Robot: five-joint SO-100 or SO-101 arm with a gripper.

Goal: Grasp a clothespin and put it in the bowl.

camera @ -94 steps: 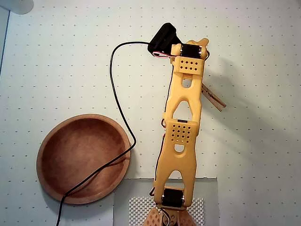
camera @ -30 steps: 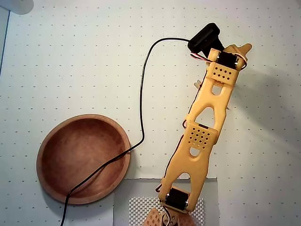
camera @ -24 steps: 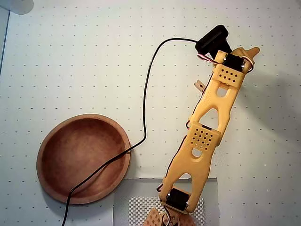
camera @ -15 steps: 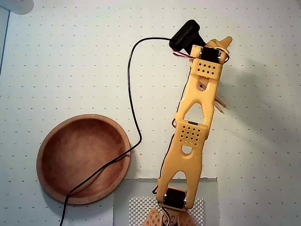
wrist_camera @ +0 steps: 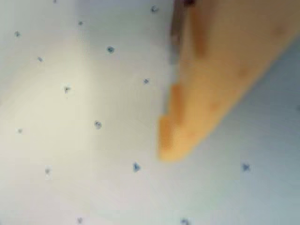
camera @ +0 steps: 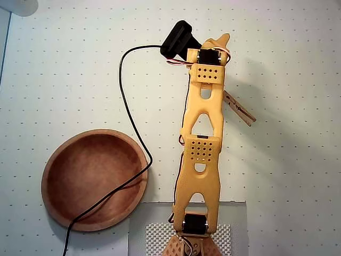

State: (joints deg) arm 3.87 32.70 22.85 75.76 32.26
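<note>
Clothespin (camera: 239, 109) flat on worktop (camera: 298, 176), just beside arm at 3 o'clock, ungrasped. Bowl (camera: 95, 178) well apart, 8 o'clock, empty. End effector (wrist_camera: 164, 150) blurred: spread cannot be told.

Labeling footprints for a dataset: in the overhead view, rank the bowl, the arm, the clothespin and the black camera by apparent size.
1. arm, though raised nearer the camera
2. bowl, close to it
3. black camera
4. clothespin, partly hidden
</note>
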